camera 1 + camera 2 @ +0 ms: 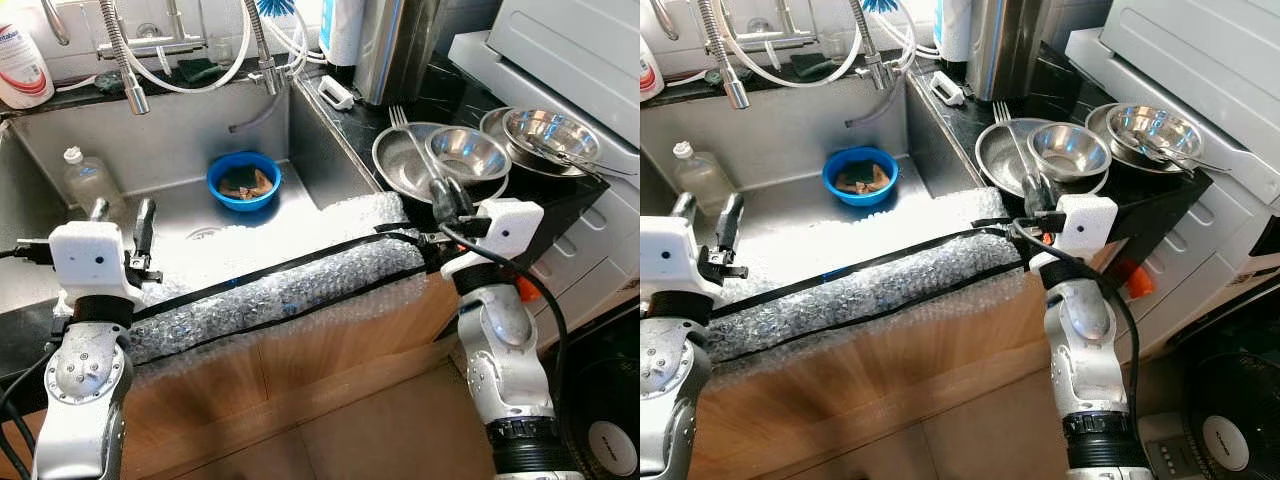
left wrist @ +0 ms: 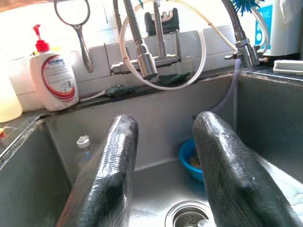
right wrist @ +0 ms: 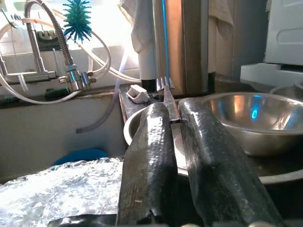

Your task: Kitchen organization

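My right gripper (image 1: 449, 198) is shut on the handle of a steel fork (image 1: 412, 145), whose tines point away over a wide steel pan (image 1: 395, 168) on the dark counter. In the right wrist view the fork (image 3: 166, 94) lies pinched between the two black fingers (image 3: 151, 142). A small steel bowl (image 1: 468, 152) sits in the pan. Further right are stacked steel bowls (image 1: 548, 135). My left gripper (image 1: 122, 215) hovers open above the sink's (image 1: 170, 140) left side with nothing between its fingers (image 2: 118, 161). A blue bowl (image 1: 243, 180) holding brownish bits stands in the sink.
Bubble wrap with black tape (image 1: 280, 285) covers the sink's front edge. A clear plastic bottle (image 1: 88, 180) stands in the sink at the left. Spring faucets (image 1: 125, 60) and hoses hang at the back. A soap dispenser (image 2: 53, 80) stands on the ledge. White drawers (image 1: 590, 250) are at the right.
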